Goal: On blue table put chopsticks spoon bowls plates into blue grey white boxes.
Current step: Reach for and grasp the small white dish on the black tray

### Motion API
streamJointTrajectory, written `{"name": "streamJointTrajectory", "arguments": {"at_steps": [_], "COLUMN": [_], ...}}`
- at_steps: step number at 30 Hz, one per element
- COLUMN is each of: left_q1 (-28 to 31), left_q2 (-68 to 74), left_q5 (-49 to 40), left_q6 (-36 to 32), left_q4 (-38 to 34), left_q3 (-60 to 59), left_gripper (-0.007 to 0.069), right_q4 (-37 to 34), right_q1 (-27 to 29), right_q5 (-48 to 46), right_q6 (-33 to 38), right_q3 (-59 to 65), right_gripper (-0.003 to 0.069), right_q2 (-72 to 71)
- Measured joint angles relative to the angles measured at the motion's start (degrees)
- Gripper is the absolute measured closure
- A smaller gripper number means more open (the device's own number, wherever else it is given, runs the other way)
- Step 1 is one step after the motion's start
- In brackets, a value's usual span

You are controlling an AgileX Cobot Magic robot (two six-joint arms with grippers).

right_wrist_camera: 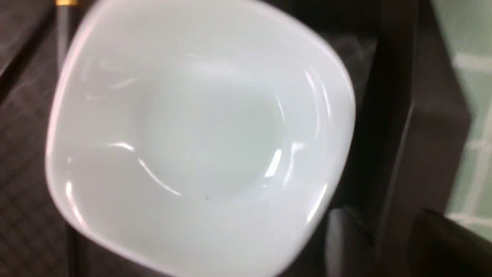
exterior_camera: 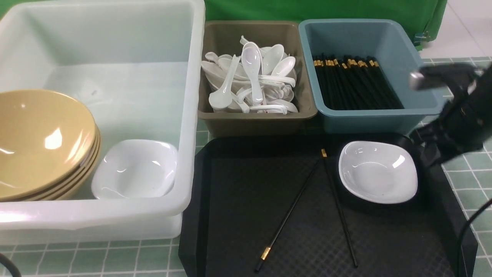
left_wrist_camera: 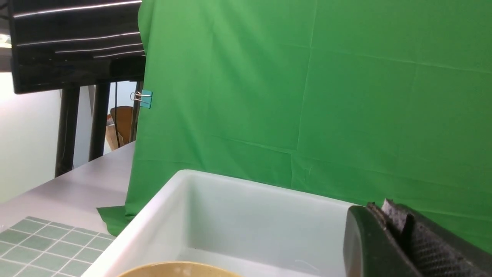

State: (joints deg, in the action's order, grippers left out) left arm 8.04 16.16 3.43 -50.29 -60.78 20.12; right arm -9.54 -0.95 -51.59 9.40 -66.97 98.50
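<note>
A small white plate (exterior_camera: 378,171) (right_wrist_camera: 192,134) lies on the black tray (exterior_camera: 238,184) beside two loose black chopsticks (exterior_camera: 292,209). My right gripper (right_wrist_camera: 384,246) is open just off the plate's right edge, over the tray's rim, with nothing between its fingers. The white box (exterior_camera: 192,115) holds stacked tan bowls (exterior_camera: 42,142) and another plate (exterior_camera: 136,169). Spoons (exterior_camera: 251,77) fill the grey box (exterior_camera: 253,123). Chopsticks (exterior_camera: 357,82) lie in the blue box (exterior_camera: 369,119). My left gripper (left_wrist_camera: 378,209) is shut and empty above the white box (left_wrist_camera: 169,215).
The blue table (exterior_camera: 96,257) shows in front of the white box and to the tray's right. A green cloth (left_wrist_camera: 307,96) hangs behind the boxes. My right arm (exterior_camera: 457,115) is blurred, near the blue box's right corner. A black cable (exterior_camera: 467,227) crosses the tray's right edge.
</note>
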Motion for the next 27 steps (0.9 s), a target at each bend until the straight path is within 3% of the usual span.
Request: {"name": "streamJointTrajectory", "arguments": {"at_steps": [3,10,16,20,21,23,27], "left_q1": [0.00,0.00,0.00,0.00,0.00,0.00,0.00], "left_q2": [0.00,0.02,0.02,0.02,0.02,0.02,0.02], "left_q5": [0.25,0.67,0.73,0.88,0.92,0.92,0.92], "left_q6": [0.00,-0.06,-0.06,-0.06,-0.06,-0.06,-0.06], "left_q4": [-0.05,-0.23,-0.43,-0.62,-0.68,-0.74,-0.74], "left_q3": [0.00,0.00,0.00,0.00,0.00,0.00,0.00], "left_gripper": [0.0622,0.0622,0.0622,0.0622,0.0622,0.0622,0.0622], "right_q4": [-4.82,-13.18,-22.90,-24.83,-26.23,-26.12,-25.15], "right_q1": [1.37,1.37,1.37,1.37,1.37,1.37,-0.27], "right_q5": [5.64,10.29,11.69,11.10,9.40,7.50,3.04], "right_q6": [1.23,3.19,10.46,15.02,18.40,21.04,27.43], "right_q3": [5.09,6.72,7.07,7.14,7.14,7.14,4.51], "right_gripper": [0.0276,0.0253,0.0356,0.0476,0.0552,0.0589,0.0594], "right_q2": [0.00,3.02,5.91,5.72,3.94,1.58,-4.55]}}
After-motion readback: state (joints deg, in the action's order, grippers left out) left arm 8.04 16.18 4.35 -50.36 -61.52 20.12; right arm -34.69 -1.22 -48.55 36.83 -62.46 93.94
